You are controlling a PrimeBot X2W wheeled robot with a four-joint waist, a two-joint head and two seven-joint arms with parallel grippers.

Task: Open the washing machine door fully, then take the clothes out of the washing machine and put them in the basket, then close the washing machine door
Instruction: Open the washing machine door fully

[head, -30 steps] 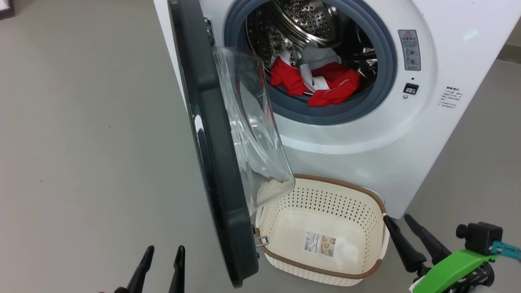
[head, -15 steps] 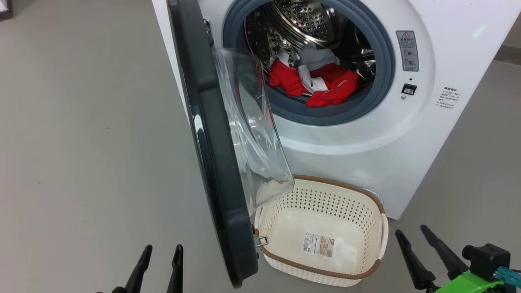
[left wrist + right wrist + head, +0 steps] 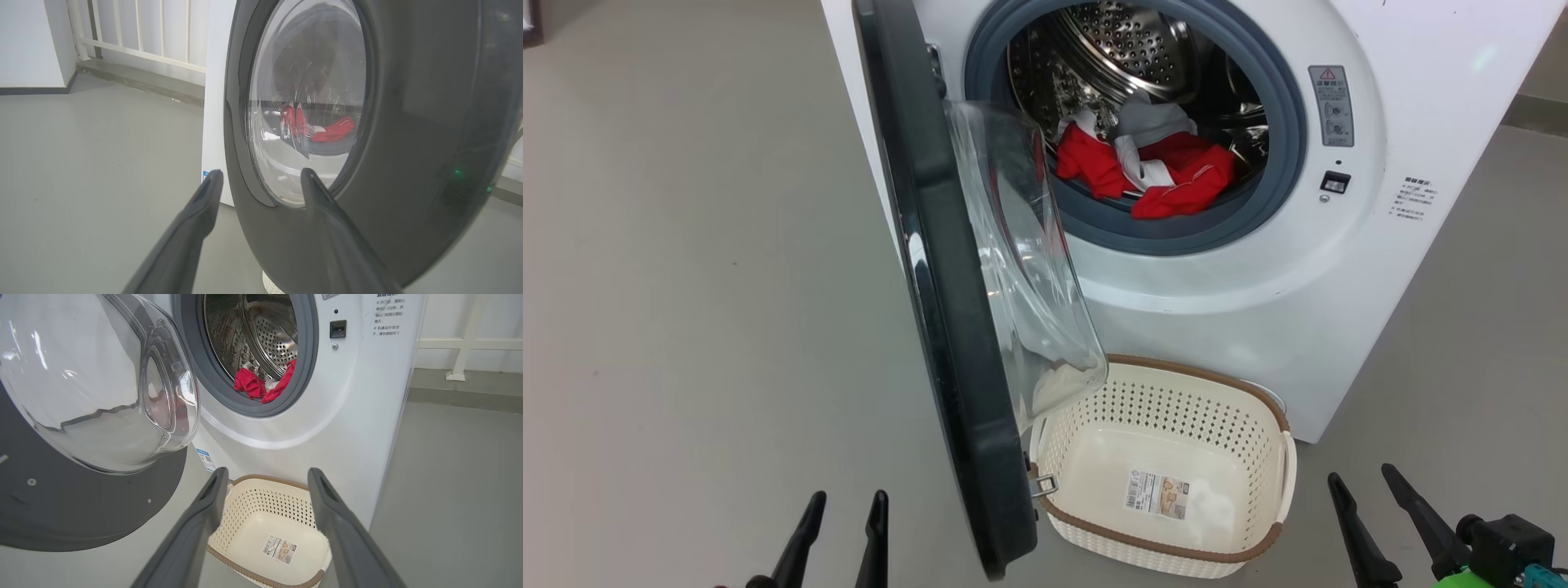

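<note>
The white washing machine (image 3: 1258,278) stands ahead with its washing machine door (image 3: 947,327) swung out edge-on, the clear glass bowl (image 3: 102,384) facing right. Red, white and grey clothes (image 3: 1152,167) lie in the steel drum, and the clothes (image 3: 255,381) sit at the grey ring's lip. The empty cream basket (image 3: 1201,377) rests on the floor below the opening, partly under the door. My left gripper (image 3: 849,498) is open, left of the door's lower edge and facing its dark outer face (image 3: 408,122). My right gripper (image 3: 1360,474) is open, just right of the basket (image 3: 253,522).
Grey floor spreads wide to the left of the door and to the right of the machine. A white railing on a low kerb (image 3: 139,45) runs behind the machine. The door's metal latch (image 3: 1044,486) sticks out over the basket's left rim.
My right gripper has drawn back from the basket's right handle toward the lower right. The head camera has shifted slightly. The left gripper, door and clothes hold still.
</note>
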